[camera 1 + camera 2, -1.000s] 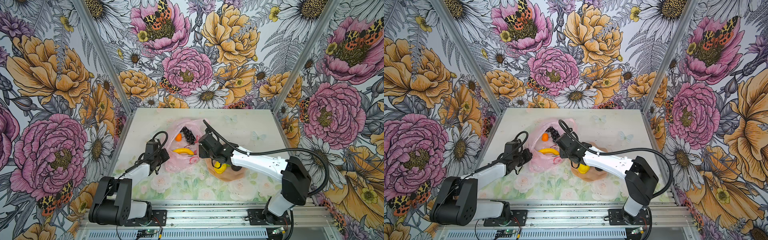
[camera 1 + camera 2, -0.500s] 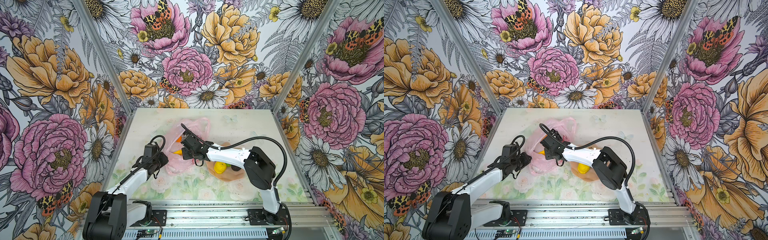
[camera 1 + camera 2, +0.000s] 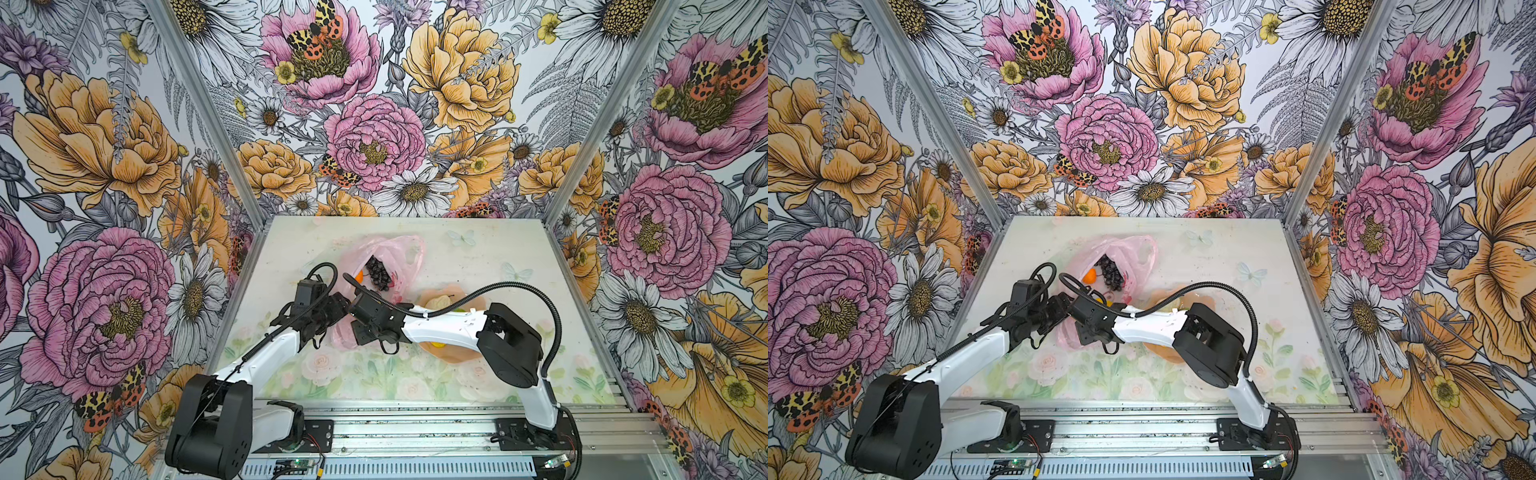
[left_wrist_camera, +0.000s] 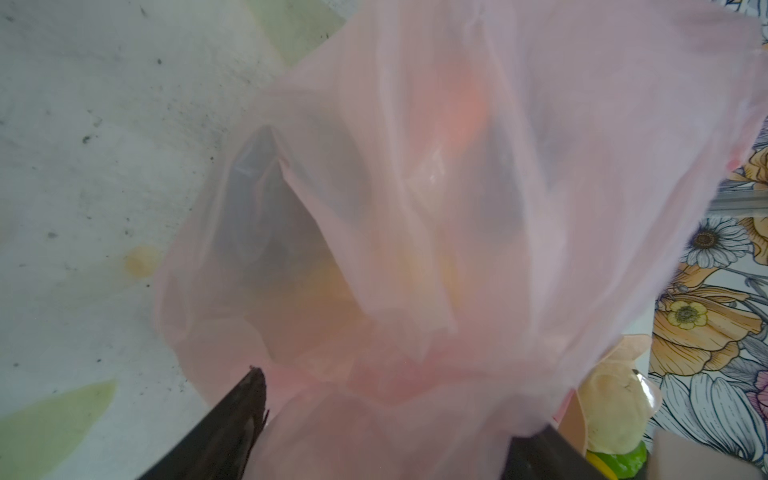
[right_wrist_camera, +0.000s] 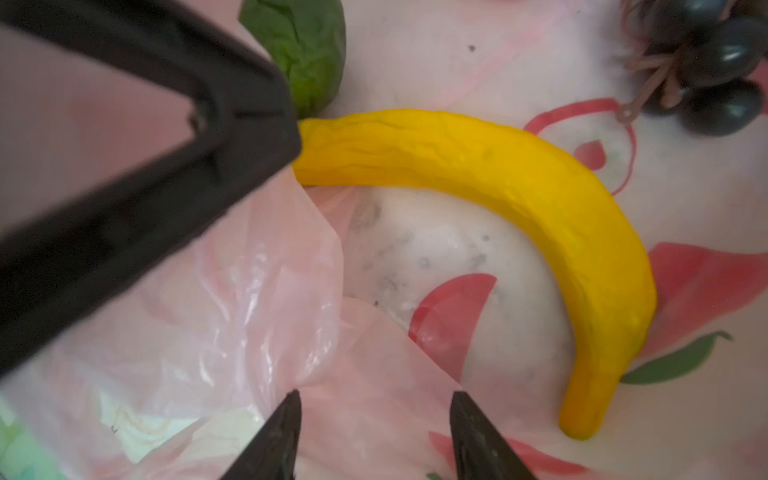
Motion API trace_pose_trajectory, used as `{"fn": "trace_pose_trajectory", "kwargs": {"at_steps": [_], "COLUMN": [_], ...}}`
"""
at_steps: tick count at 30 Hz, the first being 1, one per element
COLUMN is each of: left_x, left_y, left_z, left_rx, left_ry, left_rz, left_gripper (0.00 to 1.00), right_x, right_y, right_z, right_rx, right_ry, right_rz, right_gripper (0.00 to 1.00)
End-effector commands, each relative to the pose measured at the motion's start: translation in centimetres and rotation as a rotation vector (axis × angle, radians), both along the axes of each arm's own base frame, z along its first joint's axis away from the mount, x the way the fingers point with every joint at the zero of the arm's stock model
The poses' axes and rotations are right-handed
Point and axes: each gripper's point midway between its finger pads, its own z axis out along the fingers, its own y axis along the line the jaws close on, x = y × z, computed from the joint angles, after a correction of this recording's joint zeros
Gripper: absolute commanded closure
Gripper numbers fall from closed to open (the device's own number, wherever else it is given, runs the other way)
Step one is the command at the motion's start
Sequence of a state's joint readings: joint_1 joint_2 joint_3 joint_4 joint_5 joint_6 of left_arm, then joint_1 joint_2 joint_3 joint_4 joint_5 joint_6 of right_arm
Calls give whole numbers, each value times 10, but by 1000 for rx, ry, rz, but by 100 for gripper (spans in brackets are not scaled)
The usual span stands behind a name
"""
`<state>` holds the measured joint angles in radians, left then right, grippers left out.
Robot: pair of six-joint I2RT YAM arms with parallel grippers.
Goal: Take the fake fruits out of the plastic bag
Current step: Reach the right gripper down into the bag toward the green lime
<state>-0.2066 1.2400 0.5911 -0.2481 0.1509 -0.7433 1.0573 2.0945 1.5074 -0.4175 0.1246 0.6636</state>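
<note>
— Between the left gripper's point(image 4: 397, 405) wide-spread jaws, what lies there?
— The plastic bag point(image 4: 457, 208): pale pink, translucent, bunched, not clamped.
— And ahead of the right gripper point(image 5: 374, 399)?
— Its jaws are parted, grasping nothing. Just past them the yellow banana point(image 5: 519, 178) curves across the bag's printed film, and the dark grape bunch point(image 5: 715, 62) lies farther off.
— The arms?
— Both reach low, with their wrists nearly meeting.
</note>
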Motion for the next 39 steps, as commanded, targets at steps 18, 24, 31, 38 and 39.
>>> {"fn": "trace_pose_trajectory", "kwargs": {"at_steps": [18, 24, 31, 38, 39], "left_x": [-32, -46, -35, -30, -31], "left_y": [46, 65, 62, 60, 60], "left_z": [-21, -25, -6, 2, 2], "left_rx": [43, 4, -11, -33, -34], "left_ry": [9, -7, -61, -91, -90], "left_rz": [186, 286, 245, 235, 231], "left_gripper": [96, 99, 100, 100, 100], "right_x": [27, 39, 60, 76, 77], "right_y": [5, 40, 66, 94, 99], "right_z": [41, 46, 39, 29, 28], "right_rx": [173, 261, 264, 280, 285], "right_ry": [-28, -32, -75, -101, -101], "right_rz": [-37, -27, 0, 66, 78], "right_gripper": [40, 40, 38, 31, 30]}}
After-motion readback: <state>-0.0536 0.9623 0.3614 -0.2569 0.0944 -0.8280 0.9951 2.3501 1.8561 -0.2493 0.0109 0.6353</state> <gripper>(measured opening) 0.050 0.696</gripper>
